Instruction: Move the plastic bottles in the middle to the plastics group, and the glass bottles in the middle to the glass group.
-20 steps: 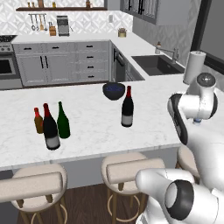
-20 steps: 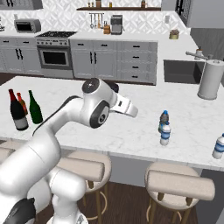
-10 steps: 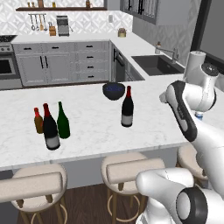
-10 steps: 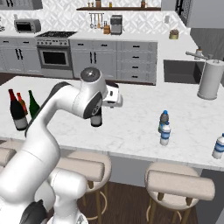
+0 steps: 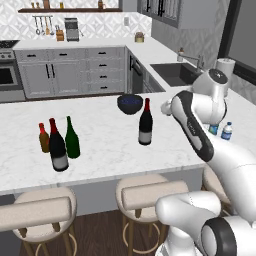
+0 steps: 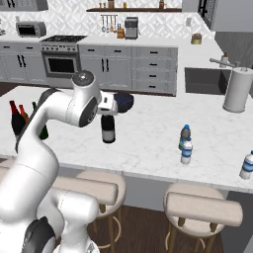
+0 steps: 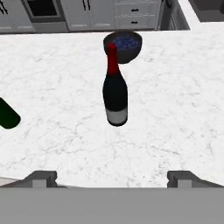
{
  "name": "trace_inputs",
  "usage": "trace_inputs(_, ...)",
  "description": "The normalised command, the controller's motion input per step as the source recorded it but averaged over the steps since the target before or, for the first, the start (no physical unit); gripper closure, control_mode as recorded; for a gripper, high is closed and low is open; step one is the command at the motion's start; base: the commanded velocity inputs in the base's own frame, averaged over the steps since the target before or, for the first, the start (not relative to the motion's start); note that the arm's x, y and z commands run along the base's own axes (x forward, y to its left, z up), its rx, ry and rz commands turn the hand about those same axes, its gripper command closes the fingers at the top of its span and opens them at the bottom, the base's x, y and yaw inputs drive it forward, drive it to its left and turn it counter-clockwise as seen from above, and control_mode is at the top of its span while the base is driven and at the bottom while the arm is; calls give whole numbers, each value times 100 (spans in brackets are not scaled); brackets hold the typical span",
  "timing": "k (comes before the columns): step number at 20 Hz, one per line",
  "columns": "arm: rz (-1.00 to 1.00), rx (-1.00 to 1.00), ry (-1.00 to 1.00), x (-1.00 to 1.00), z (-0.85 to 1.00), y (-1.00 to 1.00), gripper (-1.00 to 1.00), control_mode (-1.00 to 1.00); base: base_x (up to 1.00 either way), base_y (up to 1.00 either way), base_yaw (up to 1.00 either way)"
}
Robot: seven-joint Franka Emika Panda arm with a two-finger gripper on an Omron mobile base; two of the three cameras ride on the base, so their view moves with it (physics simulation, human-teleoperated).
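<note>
One near-black glass bottle [image 5: 145,123] with a red foil top stands upright mid-counter, just in front of a dark bowl [image 5: 130,103]. In the hand view this bottle [image 7: 115,94] stands ahead of my open, empty gripper [image 7: 113,180], apart from the fingertips [image 7: 43,178]. My hand [image 6: 105,104] hovers above and in front of it, hiding its top [image 6: 107,131]. At the left, a second wine bottle [image 5: 57,146] stands by the glass group: the amber bottle [image 5: 44,139] and the green bottle [image 5: 72,139]. At the right, a clear blue-capped plastic bottle [image 6: 186,151] stands against the blue-capped dark grey bottle [image 6: 185,132].
Another blue-capped bottle [image 6: 246,165] stands near the counter's right end. A paper towel roll [image 6: 237,90] and a sink [image 6: 203,80] lie behind it. Stools [image 5: 150,192] line the front edge of the counter [image 5: 110,150]. The green bottle's base [image 7: 8,114] shows at the hand view's left edge.
The arm has swung left from mid-counter to the middle wine bottle. The gripper has stayed open and no bottle has moved.
</note>
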Motion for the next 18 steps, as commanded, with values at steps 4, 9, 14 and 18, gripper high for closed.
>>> trace_inputs(4, 0, 5, 0, 31, 0, 49, -100, -100, 0, 0, 0)
trace_inputs(9, 0, -4, 1, 37, -5, 15, -100, -100, 0, 0, 0)
trace_inputs(14, -4, -17, 1, 18, -25, 1, -100, -100, 0, 0, 0)
trace_inputs(18, -3, -3, 0, 30, -39, 0, -100, -100, 0, 0, 0)
